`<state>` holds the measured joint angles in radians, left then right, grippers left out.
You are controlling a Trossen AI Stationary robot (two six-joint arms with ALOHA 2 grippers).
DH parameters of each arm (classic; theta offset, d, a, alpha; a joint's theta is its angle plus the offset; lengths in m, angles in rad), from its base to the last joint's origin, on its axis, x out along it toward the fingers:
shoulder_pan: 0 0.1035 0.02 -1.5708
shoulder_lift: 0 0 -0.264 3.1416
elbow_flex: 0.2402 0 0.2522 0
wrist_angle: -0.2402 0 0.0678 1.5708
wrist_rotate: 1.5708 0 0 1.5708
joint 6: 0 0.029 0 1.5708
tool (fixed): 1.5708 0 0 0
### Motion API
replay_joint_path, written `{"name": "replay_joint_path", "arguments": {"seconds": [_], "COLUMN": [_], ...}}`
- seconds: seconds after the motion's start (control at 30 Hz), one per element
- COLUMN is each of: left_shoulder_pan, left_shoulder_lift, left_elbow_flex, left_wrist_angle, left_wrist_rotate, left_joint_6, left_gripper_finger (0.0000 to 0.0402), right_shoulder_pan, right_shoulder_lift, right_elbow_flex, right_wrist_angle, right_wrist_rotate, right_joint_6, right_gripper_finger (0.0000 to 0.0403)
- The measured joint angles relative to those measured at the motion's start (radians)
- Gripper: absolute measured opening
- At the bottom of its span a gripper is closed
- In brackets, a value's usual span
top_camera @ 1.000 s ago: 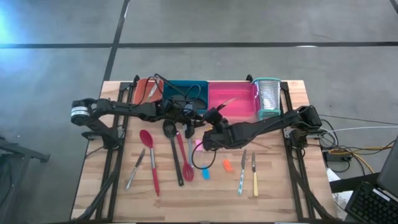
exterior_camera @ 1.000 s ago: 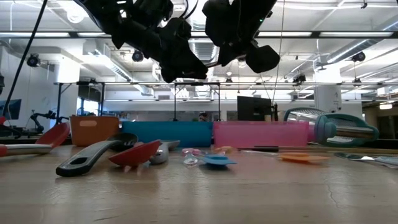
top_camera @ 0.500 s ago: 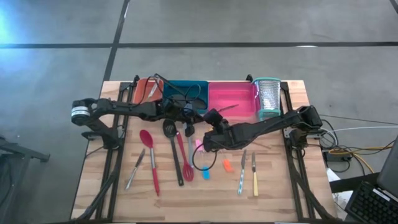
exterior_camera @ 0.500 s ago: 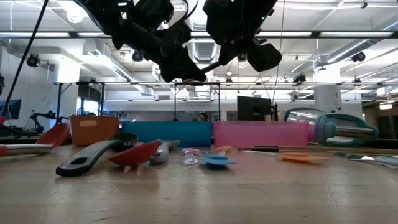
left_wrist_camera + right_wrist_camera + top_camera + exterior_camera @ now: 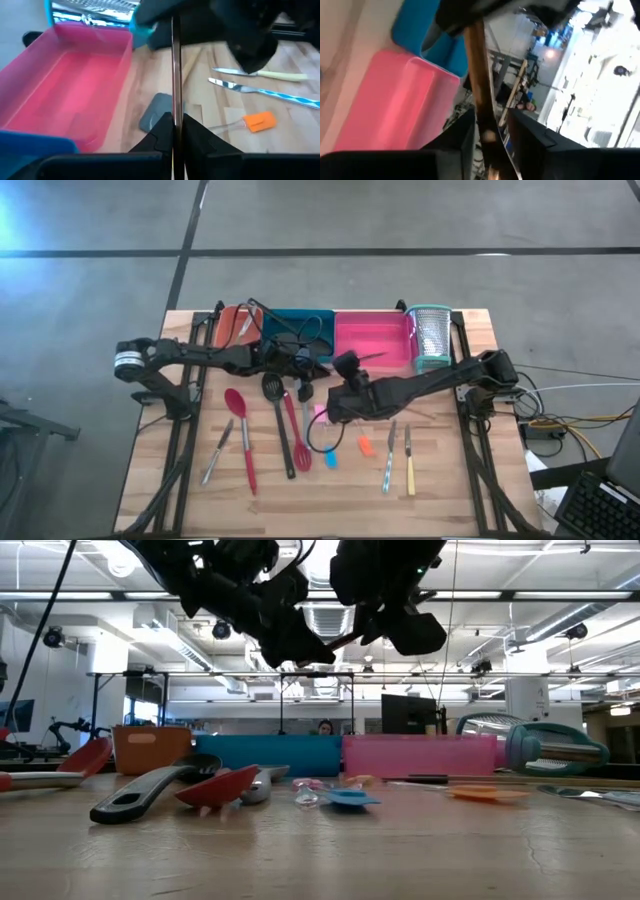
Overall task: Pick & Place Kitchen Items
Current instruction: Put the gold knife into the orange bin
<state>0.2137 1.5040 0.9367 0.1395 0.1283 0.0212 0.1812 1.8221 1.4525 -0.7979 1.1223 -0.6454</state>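
A slim dark utensil (image 5: 174,60) is in the air over the table's middle, spanning my two grippers. My left gripper (image 5: 305,370) and my right gripper (image 5: 345,370) face each other next to the pink tray (image 5: 375,340), and the left one is shut on this utensil while the right one is opening. One thin end of it (image 5: 370,356) reaches over the pink tray's near edge. In the low view the utensil (image 5: 340,640) shows as a thin bar between the two dark heads. More kitchen items lie on the wood: a red spoon (image 5: 240,430), a black slotted spoon (image 5: 280,430) and knives (image 5: 400,455). My left gripper (image 5: 174,132) pinches one end of the utensil's shaft (image 5: 174,112) between its two fingers (image 5: 160,135), which lie along it. The utensil is lifted clear and runs straight out toward the other gripper. My right gripper (image 5: 487,130) is opening around the shaft (image 5: 482,107) from the opposite side, also clear of the table.
Orange (image 5: 232,320), teal (image 5: 300,325) and pink trays line the far edge, with a metal grater (image 5: 431,337) at their right. A red spatula (image 5: 296,435), a blue tool (image 5: 330,458), an orange tool (image 5: 365,446) and a grey-handled utensil (image 5: 217,452) lie below the arms.
The utensil's free end has swung a little over the pink tray. My left gripper has barely moved. It has shut on the utensil, and my right gripper has begun to open.
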Motion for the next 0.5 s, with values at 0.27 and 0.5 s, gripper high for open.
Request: {"name": "replay_joint_path", "arguments": {"seconds": [0.27,0.5], "left_shoulder_pan": [0.028,0.117], "left_shoulder_lift": [0.000,0.000], "left_elbow_flex": [0.000,-0.008], "left_wrist_angle": [-0.010,-0.069], "left_wrist_rotate": [-0.122,-0.212], "left_joint_6": [0.005,-0.017], "left_gripper_finger": [0.0020,0.0020], "right_shoulder_pan": [0.006,0.003], "right_shoulder_lift": [-0.030,-0.072], "right_elbow_flex": [0.000,0.000], "right_wrist_angle": [-0.190,-0.411], "right_wrist_rotate": [0.030,0.025], "right_joint_6": [0.371,0.796], "right_gripper_finger": [0.0151,0.0159]}}
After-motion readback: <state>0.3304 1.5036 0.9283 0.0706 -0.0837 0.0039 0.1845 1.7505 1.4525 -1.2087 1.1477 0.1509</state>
